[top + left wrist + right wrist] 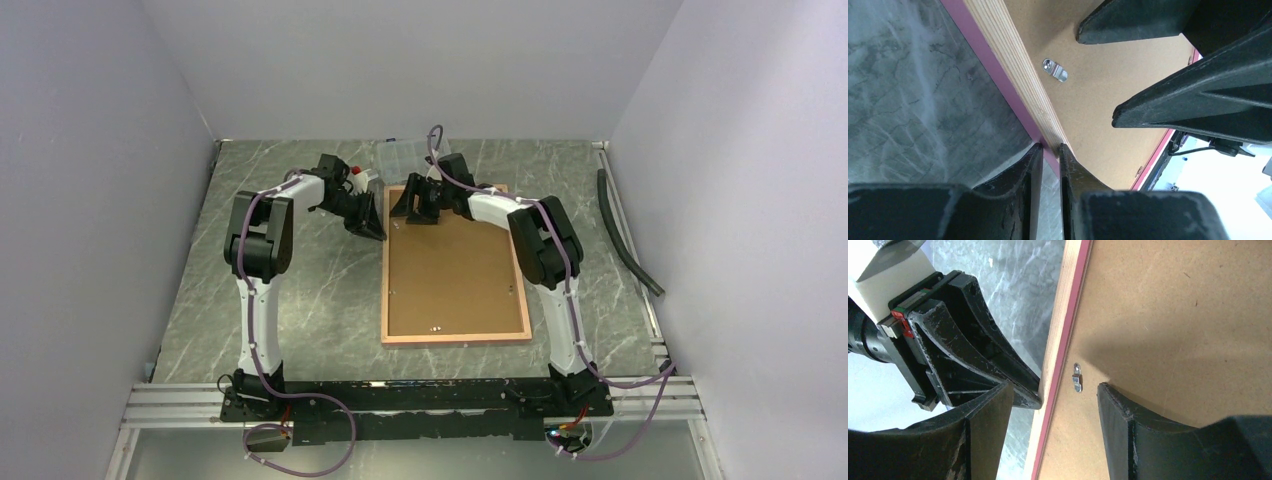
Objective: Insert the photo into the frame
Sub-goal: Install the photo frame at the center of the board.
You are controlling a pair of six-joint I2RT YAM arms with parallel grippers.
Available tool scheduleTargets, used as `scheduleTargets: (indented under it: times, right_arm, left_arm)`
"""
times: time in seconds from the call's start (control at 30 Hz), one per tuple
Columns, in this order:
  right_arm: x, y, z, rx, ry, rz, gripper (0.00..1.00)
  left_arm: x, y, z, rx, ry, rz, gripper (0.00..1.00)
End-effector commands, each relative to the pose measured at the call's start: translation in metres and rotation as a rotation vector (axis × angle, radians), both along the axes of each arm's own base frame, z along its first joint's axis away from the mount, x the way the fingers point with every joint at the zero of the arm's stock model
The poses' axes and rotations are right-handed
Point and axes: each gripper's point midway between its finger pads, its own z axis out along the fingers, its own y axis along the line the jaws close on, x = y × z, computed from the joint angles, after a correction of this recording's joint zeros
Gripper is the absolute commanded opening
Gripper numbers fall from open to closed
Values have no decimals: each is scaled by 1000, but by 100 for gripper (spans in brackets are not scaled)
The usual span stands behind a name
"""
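Note:
The frame (387,290) lies face down in the middle of the table, with its tan back edges and pink border showing. The brown backing board (452,275) fills its back. The photo is hidden. My left gripper (375,232) is at the frame's left rim near the far corner. In the left wrist view its narrow jaws (1050,147) pinch the pink and wood rim (1013,75). My right gripper (418,212) is open above the same corner. It straddles the rim (1060,345) and a small metal clip (1077,377) on the backing.
A small clear plastic compartment box (405,155) stands just beyond the frame's far edge. A black hose (625,230) and a rail lie along the right wall. The white walls close in the table on three sides.

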Motion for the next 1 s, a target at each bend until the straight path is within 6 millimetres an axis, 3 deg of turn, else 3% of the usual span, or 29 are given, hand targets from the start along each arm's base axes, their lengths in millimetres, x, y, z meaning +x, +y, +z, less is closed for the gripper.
scheduleTargets:
  times: [0.0,0.23,0.97]
  right_arm:
    - [7,15,7,26,-41,17,66]
    - [0,25,-1,30,-26,32,65]
    - [-15,42,1,85,-1,80,62]
  left_arm:
    - [3,2,-16,26,-15,9,21]
    - [0,3,-17,24,-9,9,19]
    - [-1,1,-16,12,-11,7,16]
